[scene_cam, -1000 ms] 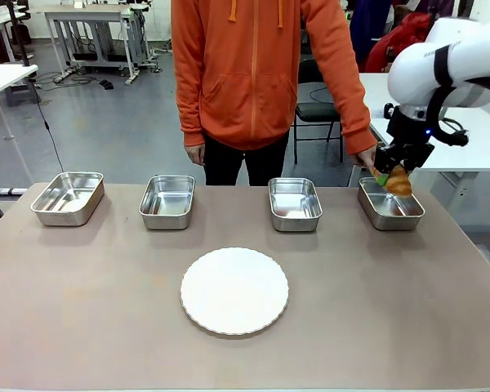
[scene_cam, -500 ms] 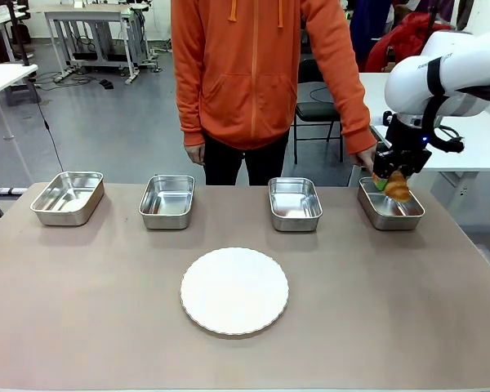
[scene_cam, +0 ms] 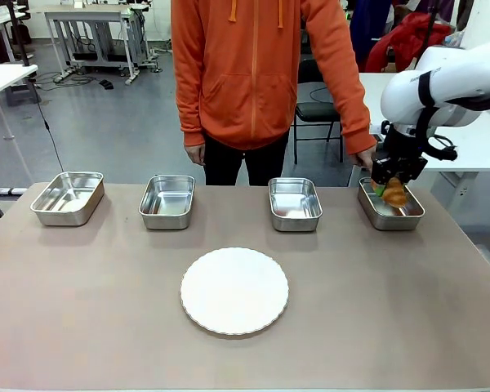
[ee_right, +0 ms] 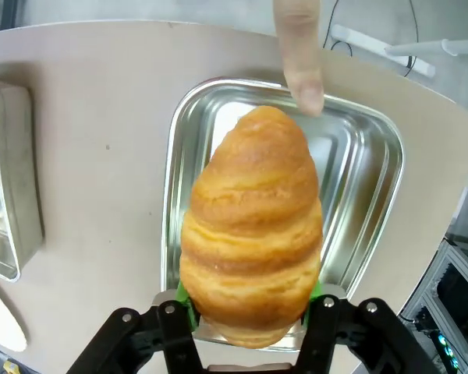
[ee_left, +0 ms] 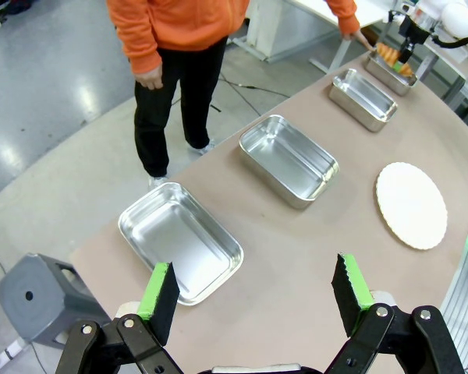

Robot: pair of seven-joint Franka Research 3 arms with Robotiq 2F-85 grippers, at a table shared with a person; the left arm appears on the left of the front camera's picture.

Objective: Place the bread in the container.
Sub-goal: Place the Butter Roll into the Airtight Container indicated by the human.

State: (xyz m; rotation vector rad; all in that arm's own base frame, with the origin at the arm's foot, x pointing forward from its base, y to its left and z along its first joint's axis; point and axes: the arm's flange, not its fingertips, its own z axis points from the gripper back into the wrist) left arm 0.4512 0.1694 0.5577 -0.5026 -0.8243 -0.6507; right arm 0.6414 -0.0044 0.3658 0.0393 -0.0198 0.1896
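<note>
1. Front: my right end effector point(scene_cam: 389, 186) grips the golden-brown ridged bread roll point(scene_cam: 394, 194) over the rightmost shallow steel container point(scene_cam: 390, 214).
2. Left wrist: my left end effector point(ee_left: 255, 300) hangs wide, empty.
3. Right wrist: the bread point(ee_right: 252, 218), pinched near one end, looks light and crushable; a person's finger point(ee_right: 299, 48) points into the pan.

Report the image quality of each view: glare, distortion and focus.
Front view: even light, sharp, soft sheen in the steel pans. Left wrist view: wide-angle bend curves the table edge; bright glare on the floor. Right wrist view: the bread is close and sharp; the container behind it reflects light; a fingertip looks slightly soft.
</note>
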